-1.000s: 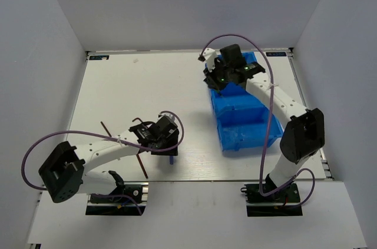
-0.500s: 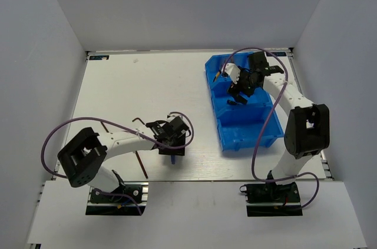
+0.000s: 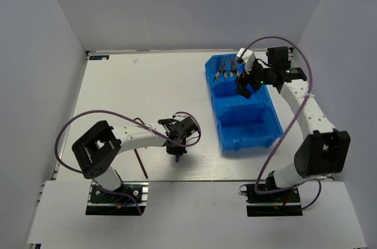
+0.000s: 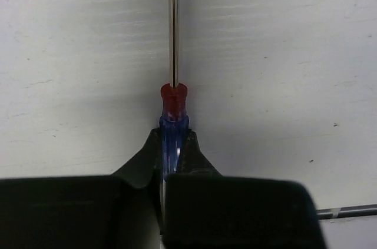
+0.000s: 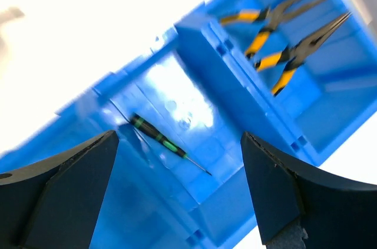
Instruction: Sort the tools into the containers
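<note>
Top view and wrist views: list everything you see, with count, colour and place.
Bin: one, bright blue, three compartments, right side of the table.
Pliers: two, yellow-black handles, side by side in the far compartment.
Green-black screwdriver: one, lying in the middle compartment.
Blue-red screwdriver: one, near the front of the table, held by its handle.
Thin dark rod: one seen, on the table near the left arm's base.
Table: one, white.
Left arm: white and black, jaws shut on the blue-red screwdriver.
Right arm: white and black, jaws open above the bin.
</note>
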